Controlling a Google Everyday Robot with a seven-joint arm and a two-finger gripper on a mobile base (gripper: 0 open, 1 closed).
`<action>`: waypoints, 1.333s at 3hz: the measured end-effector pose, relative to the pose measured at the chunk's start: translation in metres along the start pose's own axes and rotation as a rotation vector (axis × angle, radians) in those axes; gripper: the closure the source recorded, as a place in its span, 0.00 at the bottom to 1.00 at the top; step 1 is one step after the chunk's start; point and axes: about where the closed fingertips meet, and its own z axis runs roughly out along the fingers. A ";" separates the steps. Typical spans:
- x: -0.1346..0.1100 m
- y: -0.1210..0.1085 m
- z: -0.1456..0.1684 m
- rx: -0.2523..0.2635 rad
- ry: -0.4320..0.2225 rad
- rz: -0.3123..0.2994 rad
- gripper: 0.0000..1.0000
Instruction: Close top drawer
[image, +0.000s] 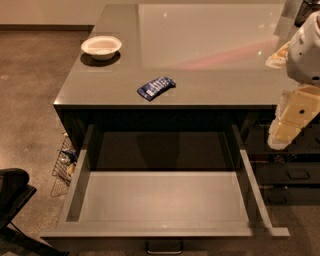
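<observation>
Glossy grey counter (215, 87) stands on a speckled brown floor (30, 85).

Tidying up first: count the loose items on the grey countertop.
2: a round white bowl back-left, a crumpled blue packet near the front edge. More may hide behind the arm. The cream gripper hangs right of the wide grey top drawer.

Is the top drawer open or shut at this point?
Open: the top drawer is pulled far out, its grey floor showing. The gripper hangs off to its right.
</observation>
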 end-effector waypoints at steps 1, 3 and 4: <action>0.000 0.000 0.000 0.000 0.000 0.000 0.00; 0.025 0.053 0.007 0.018 -0.047 0.022 0.15; 0.049 0.100 0.024 0.031 -0.081 0.043 0.38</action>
